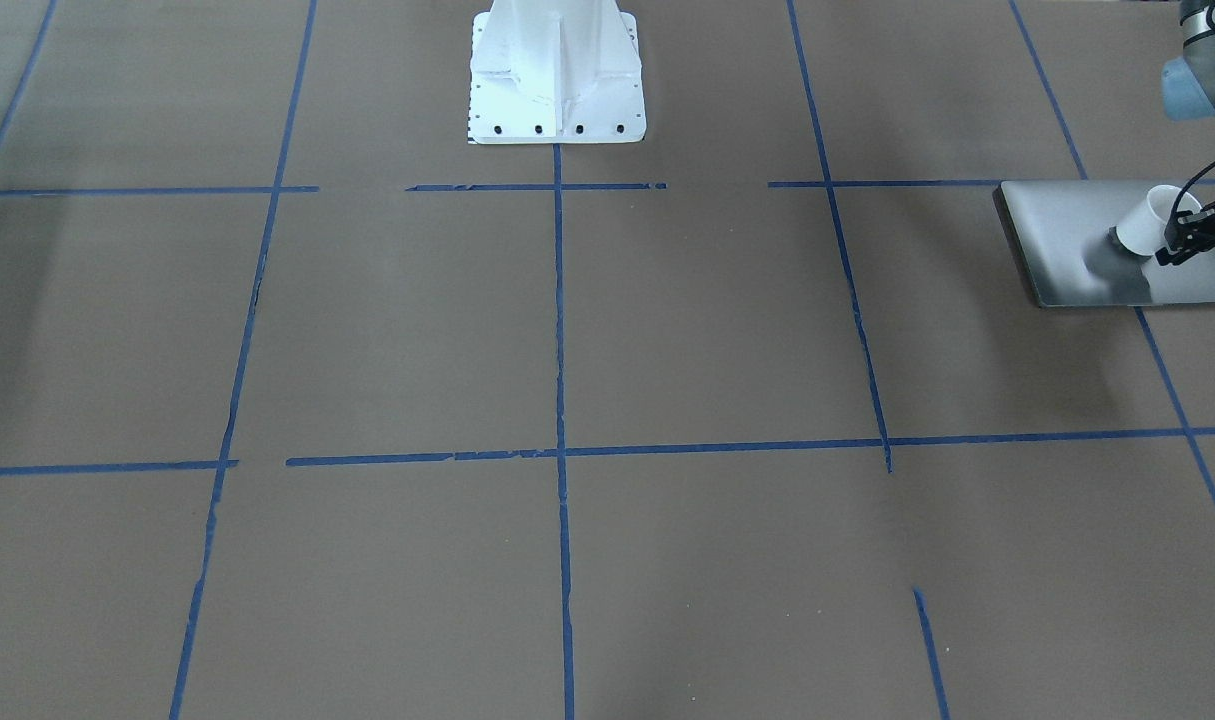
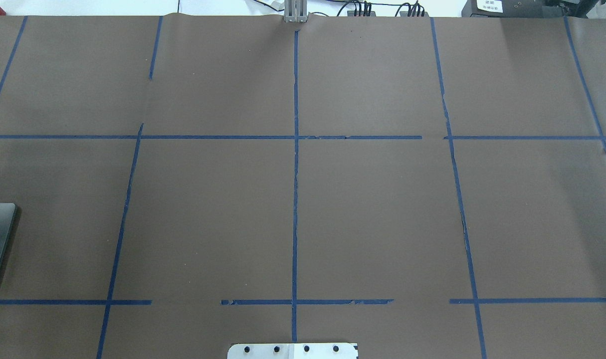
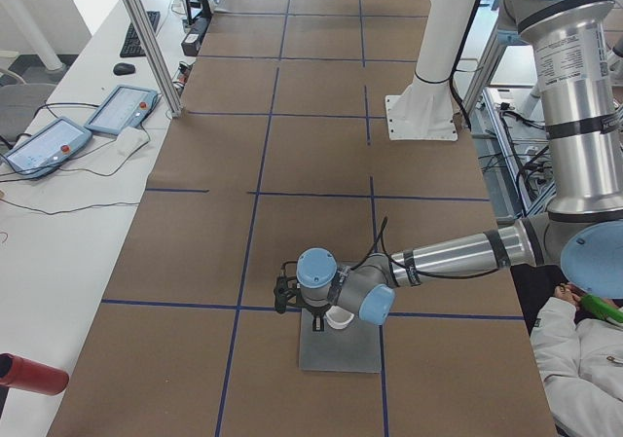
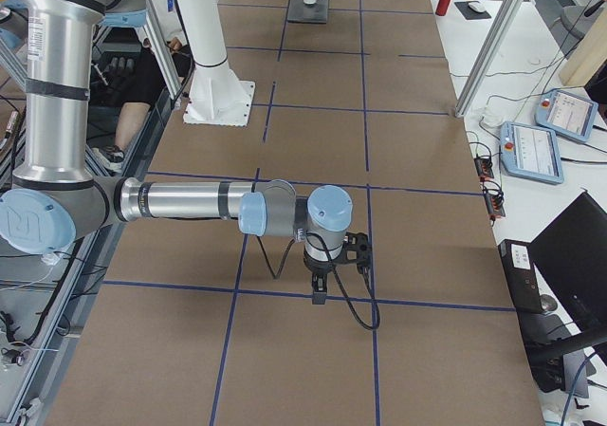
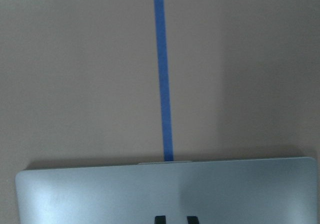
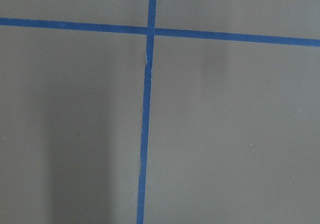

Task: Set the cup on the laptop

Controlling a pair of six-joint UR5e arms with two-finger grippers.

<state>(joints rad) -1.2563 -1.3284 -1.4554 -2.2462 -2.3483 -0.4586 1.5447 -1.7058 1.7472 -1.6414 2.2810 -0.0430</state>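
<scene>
The cup (image 1: pixel 1142 225) is white, the laptop (image 1: pixel 1057 232) silver-grey, the brown table (image 1: pixel 717 330) crossed by blue tape lines (image 1: pixel 559 320).

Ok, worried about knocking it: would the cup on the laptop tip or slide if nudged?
Probably slides: the laptop lid looks smooth. The cup tapers to a narrow base, so a push near the rim might tip it. It looks small, likely light.

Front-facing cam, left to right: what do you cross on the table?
White bolted robot pedestal → thin silver-grey rectangular laptop → small white tapered cup, over the laptop's right half → black left gripper at the cup's rim.
</scene>
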